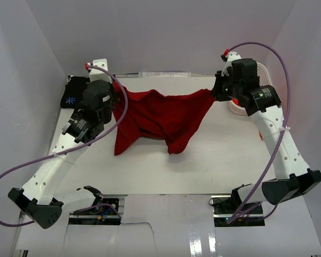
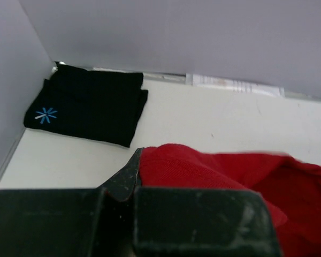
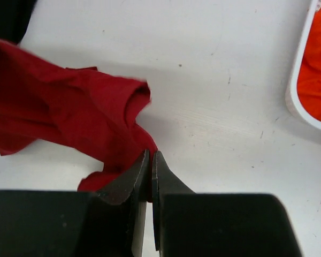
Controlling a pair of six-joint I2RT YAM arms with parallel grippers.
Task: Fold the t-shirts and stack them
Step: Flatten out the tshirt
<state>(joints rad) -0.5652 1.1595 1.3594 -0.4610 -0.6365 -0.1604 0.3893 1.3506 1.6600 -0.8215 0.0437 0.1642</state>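
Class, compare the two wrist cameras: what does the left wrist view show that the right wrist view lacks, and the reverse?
Only the left wrist view: a folded black t-shirt with a small blue print. Only the right wrist view: the rim of the white basket, with orange-red cloth inside. Both: the dark red t-shirt and the white table.

dark red shirt [image 1: 160, 115], black shirt [image 2: 91, 107], blue print [image 2: 45, 114]

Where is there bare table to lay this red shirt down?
Widest bare patch: the near half of the table, from the held dark red shirt to the near edge. Crowded: far-left corner holds the folded black shirt, far right the white basket.
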